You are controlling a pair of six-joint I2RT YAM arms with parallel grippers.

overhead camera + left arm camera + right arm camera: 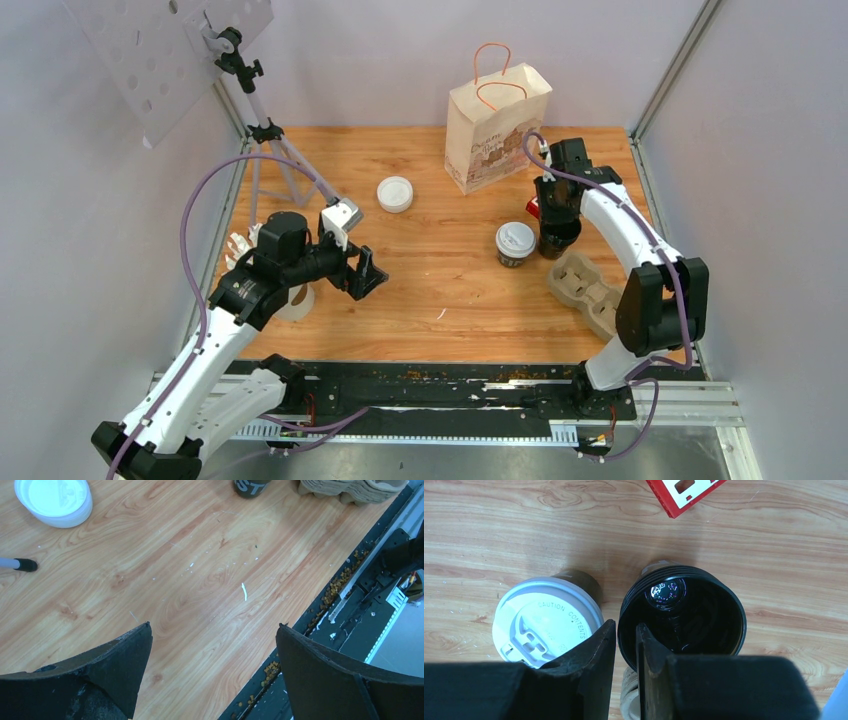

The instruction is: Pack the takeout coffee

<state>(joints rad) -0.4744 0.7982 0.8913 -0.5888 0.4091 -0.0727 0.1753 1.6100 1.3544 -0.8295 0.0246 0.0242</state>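
One takeout coffee (515,243), dark-sided with a white sip lid, stands upright right of the table's centre; it also shows in the right wrist view (544,622) and its base in the left wrist view (250,486). No second lidded cup shows. Right beside it stands a dark lidless cup (558,240). My right gripper (556,222) is part open around this cup's rim (681,615), one finger inside and one outside. My left gripper (365,272) hangs open and empty over bare wood at the left (214,626).
A paper bag (495,130) stands at the back. A cardboard cup carrier (585,290) lies near the right arm. A small white tub stands back centre. A roll of pale tape lies under my left arm. A tripod (265,130) stands back left. A red item (684,492) lies behind the cups.
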